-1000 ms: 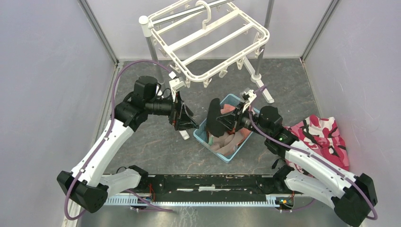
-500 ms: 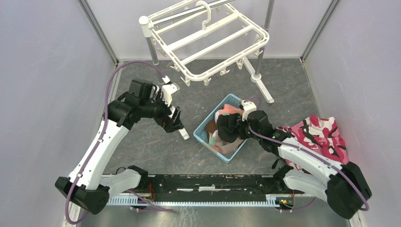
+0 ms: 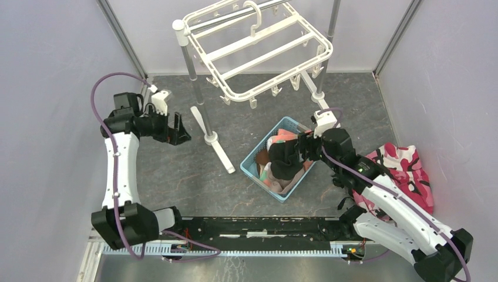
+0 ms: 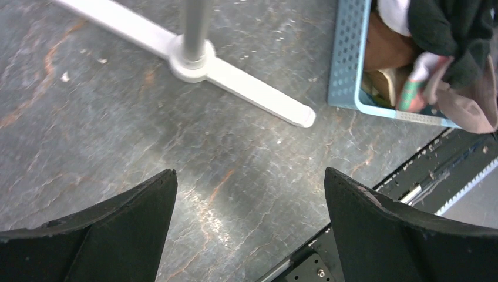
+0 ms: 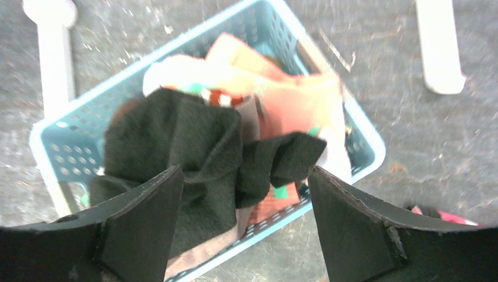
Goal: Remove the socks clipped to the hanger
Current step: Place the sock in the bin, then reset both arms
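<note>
The white hanger (image 3: pixel 258 53) hangs from the stand at the back, its small clips dangling with no sock showing on them. The socks (image 3: pixel 282 161) lie heaped in the light blue basket (image 3: pixel 252 167). A black sock (image 5: pixel 176 147) lies on top of coral and brown ones. My right gripper (image 5: pixel 245 173) hovers open just above that black sock, holding nothing; from above the right gripper (image 3: pixel 298 154) sits over the basket's right half. My left gripper (image 3: pixel 179 130) stands open far to the left, over bare floor. In its own view the left gripper (image 4: pixel 249 173) is empty.
The grey pole stand's white foot (image 3: pixel 214 141) lies between the left gripper and the basket. The foot (image 4: pixel 235 79) also crosses the left wrist view. A pink camouflage cloth heap (image 3: pixel 405 170) lies at the right wall. Walls close in both sides.
The right gripper lowered the black sock onto the basket's pile, then opened and let it go. The left arm swung back to the left, away from the hanger.
</note>
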